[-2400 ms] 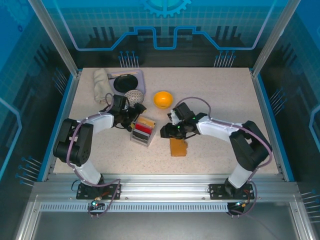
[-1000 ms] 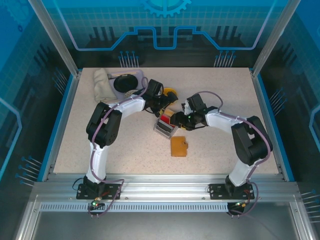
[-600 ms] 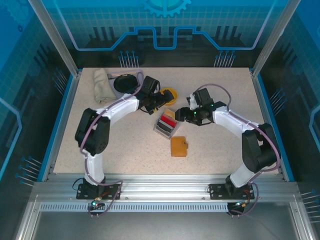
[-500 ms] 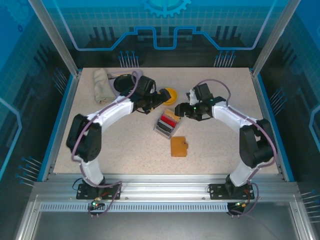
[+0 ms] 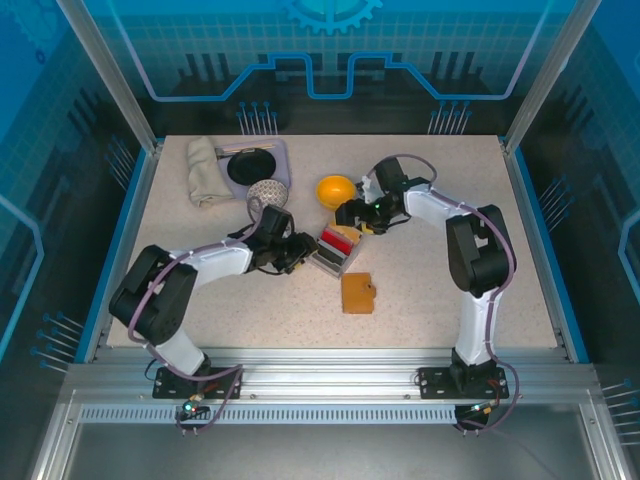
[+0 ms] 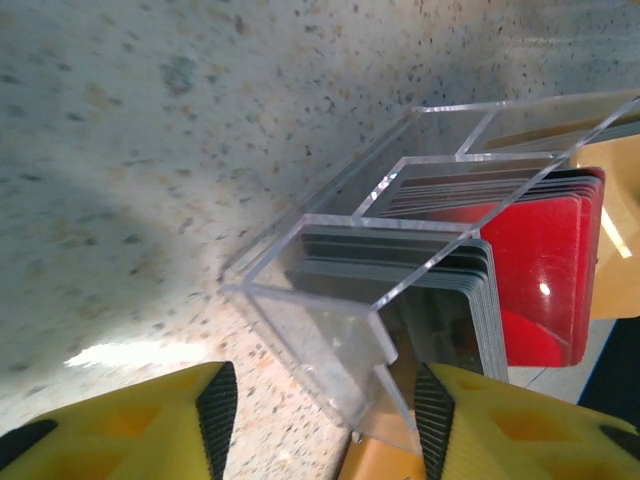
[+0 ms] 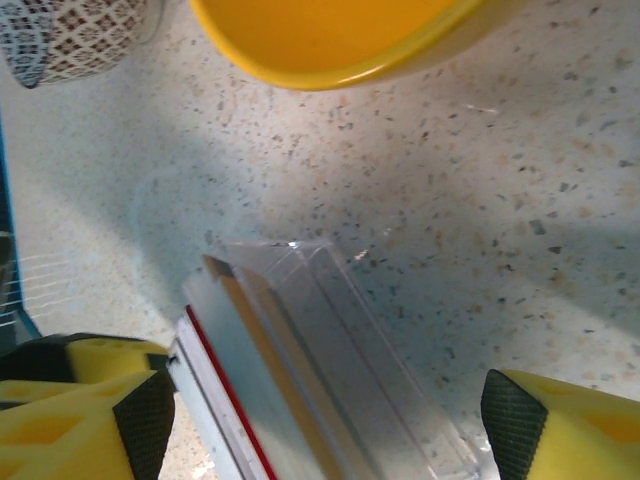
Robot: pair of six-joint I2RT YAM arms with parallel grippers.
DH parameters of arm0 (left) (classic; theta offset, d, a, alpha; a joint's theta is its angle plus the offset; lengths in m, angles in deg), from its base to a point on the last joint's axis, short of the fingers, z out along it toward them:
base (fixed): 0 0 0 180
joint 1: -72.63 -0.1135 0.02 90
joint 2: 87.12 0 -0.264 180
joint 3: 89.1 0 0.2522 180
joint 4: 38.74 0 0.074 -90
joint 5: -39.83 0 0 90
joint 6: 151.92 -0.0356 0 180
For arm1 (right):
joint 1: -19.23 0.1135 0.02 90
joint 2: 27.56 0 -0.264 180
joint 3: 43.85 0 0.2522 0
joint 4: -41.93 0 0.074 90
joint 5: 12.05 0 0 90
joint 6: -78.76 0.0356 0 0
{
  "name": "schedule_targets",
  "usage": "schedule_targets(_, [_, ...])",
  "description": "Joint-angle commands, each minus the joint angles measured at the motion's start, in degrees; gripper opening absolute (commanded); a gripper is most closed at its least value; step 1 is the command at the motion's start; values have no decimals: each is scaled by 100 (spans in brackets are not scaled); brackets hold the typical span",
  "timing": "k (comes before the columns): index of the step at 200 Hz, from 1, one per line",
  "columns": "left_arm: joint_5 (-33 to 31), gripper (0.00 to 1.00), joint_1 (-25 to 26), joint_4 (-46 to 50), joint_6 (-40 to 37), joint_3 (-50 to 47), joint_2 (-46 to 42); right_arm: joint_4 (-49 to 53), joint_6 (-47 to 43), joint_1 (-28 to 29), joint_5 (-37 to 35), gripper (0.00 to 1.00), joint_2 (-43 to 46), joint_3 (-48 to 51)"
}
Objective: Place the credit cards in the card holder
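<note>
None of the credit cards (image 5: 337, 240) in the card holder (image 5: 357, 292) yet, judging by the top view. All standing on edge in the slots of a clear tray (image 5: 318, 262) near the middle of the table (image 5: 450, 300). Seen close from the left wrist as red cards (image 6: 540, 260) and grey cards (image 6: 440, 300) in neighbouring compartments. Tan card holder flat on the table at five o'clock from the clear tray, just beside it but apart, apparently folded shut, nothing sticking out.

So no part of the filling done. Left to do, by this reckoning, everything: drawing a card out, opening the card holder, sliding each card into a pocket.

Left gripper (image 5: 300, 252) at nine o'clock of the clear tray, jaws apart with the tray's corner between the pads (image 6: 215, 410); one pad clear of the wall, no clamp visible. Right gripper (image 5: 350, 213) at one o'clock of the clear tray, jaws spread wide across its far end, holding nothing. Looks like handling of the tray rather than card picking.

Farther out: orange bowl (image 5: 333, 190) at twelve o'clock, just beyond the right gripper; patterned cup (image 5: 265, 192) at ten o'clock; folded cloth (image 5: 203, 170) and black dish (image 5: 250, 165) on a lilac tray (image 5: 284, 160) towards eleven o'clock, well apart.
</note>
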Motion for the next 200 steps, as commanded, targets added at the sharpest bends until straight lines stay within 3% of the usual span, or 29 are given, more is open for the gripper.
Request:
schedule_targets(1, [367,49,110,-617,185,218,301,-67,101,-177,544,83,270,275])
schedule_targets(31, [471,48,147,-627,150,601,744,-375,336,-330,797,83,614,758])
schedule_targets(97, [637,50,149,-382,-21,1357,1389,-473,382,-618,590,81,1386,1614])
schedule_targets(144, [457,51,148,155,-281,1518,1364,994,-658,-582,-1762,82,1689,960])
schedule_targets(200, [337,46,148,169,-256,1428,1321,1534,-1324,-13,-2902,76,1493,230])
